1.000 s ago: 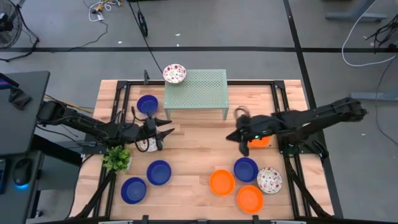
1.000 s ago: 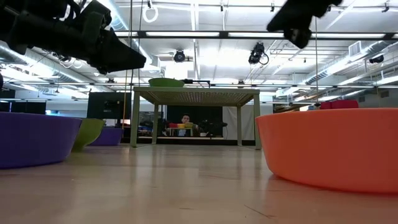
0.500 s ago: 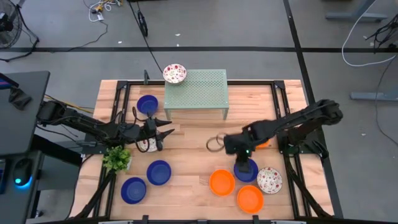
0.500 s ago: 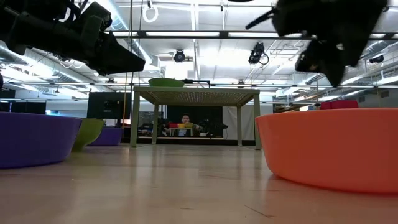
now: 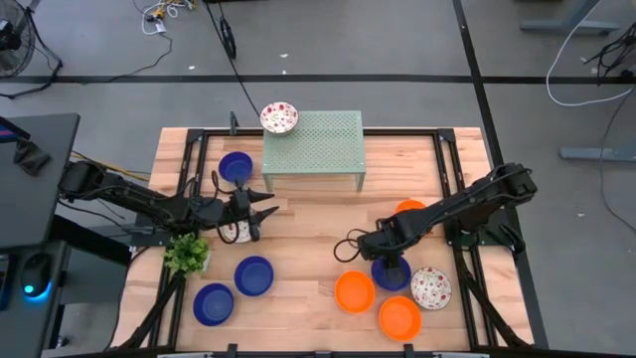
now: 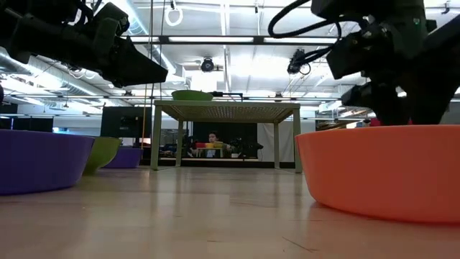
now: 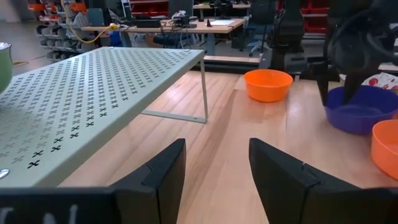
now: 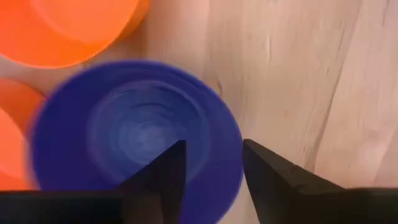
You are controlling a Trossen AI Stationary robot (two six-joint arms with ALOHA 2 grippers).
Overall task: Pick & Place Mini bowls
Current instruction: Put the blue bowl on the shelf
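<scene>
With the right gripper [image 8: 210, 180] parted over the blue bowl [image 8: 137, 140], its rim could be missed and the orange bowl [image 8: 74, 28] alongside knocked

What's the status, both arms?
Right gripper open above blue bowl, fingers straddling its rim. Left gripper open, waiting beside mesh stand. Nothing blocking.

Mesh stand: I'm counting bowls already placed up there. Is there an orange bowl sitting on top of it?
No; in the high view the mesh stand carries only one white red-speckled bowl, at its corner.
</scene>
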